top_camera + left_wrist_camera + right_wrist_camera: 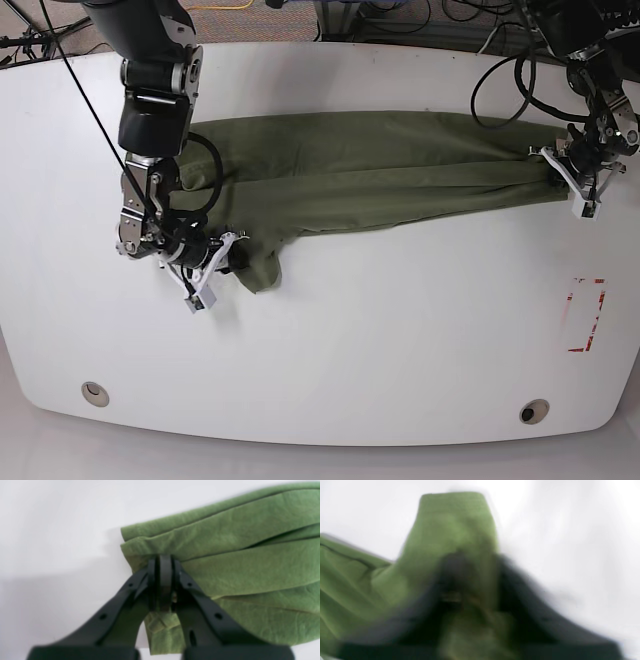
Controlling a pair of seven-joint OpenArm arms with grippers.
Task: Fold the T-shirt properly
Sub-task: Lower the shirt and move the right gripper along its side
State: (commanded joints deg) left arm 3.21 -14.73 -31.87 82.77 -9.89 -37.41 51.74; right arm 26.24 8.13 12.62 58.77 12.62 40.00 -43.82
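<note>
In the left wrist view, the left gripper (163,563) has its fingers close together over the layered edge of the T-shirt (225,572); the shirt reaches toward three o'clock.

In the right wrist view, the right gripper (480,560) is blurred, with its fingers apart across the sleeve. The sleeve's end points to twelve o'clock.

In the base view, the T-shirt lies as a long band on the white table (400,330), from ten to two o'clock.

The base view looked down from above onto the white table (400,340), facing both arms and taking in most of the tabletop. Each wrist view looked down from close over its own tool, and each shared with the base view one end of the green T-shirt (370,205).
</note>
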